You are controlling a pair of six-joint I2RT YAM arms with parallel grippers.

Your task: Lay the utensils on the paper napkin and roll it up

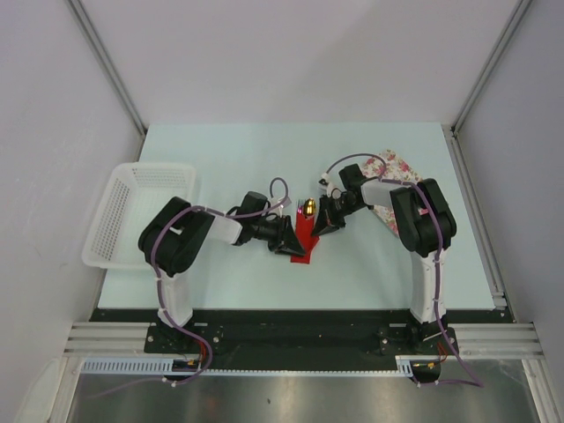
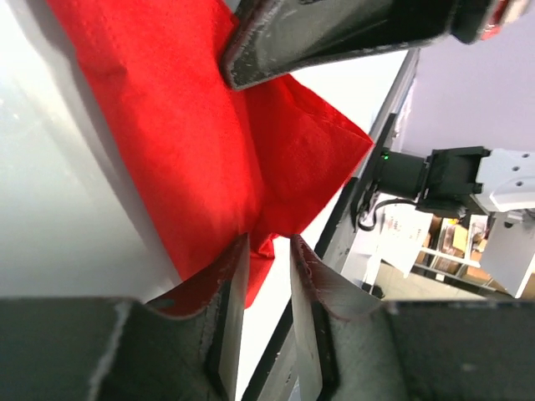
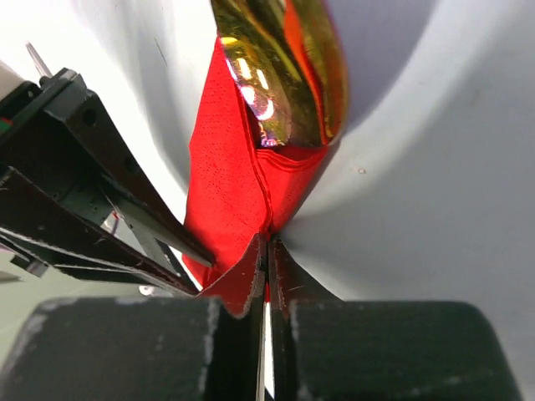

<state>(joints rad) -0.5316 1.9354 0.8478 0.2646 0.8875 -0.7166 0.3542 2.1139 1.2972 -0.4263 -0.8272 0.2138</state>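
The paper napkin [image 1: 303, 236] lies mid-worktop, already folded narrow over the utensils; the spoon [image 3: 280, 75] pokes out its far end. My right tool [image 3: 267, 251] pinches its edge; my left tool [image 2: 267, 259], slightly parted, straddles a corner. Rolling looks unfinished.

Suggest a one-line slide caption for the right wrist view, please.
Right gripper pinching the red napkin wrapped around the gold spoon.
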